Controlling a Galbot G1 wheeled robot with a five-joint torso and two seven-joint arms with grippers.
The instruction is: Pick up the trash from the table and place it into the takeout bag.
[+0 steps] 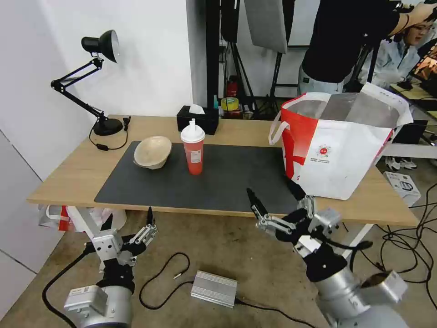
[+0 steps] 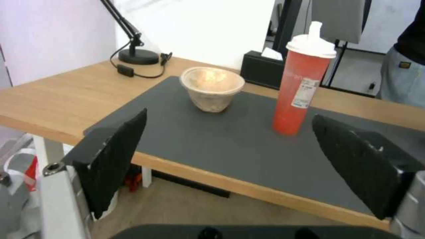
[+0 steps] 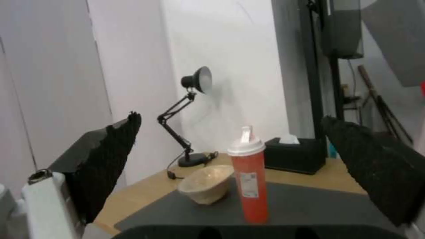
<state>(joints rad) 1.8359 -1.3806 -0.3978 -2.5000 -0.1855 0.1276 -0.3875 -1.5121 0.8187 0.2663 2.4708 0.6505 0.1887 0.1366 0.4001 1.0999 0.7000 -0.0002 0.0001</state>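
Both claws spread wide, the right claw [image 1: 276,199] nearest the tall cup [image 1: 193,151], the left claw [image 1: 129,223] above the surface [image 1: 68,175]: a clumsy sideways brush could topple it before reaching the bag [image 1: 339,150].

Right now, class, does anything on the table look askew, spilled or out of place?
No: the paper bowl sits upright on the grey mat. The red cup stands upright beside it; nothing is spilled.

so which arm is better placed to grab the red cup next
Probably the right. The right hand is open at the table's front edge, nearer the red cup; the left hand hangs open above table height.
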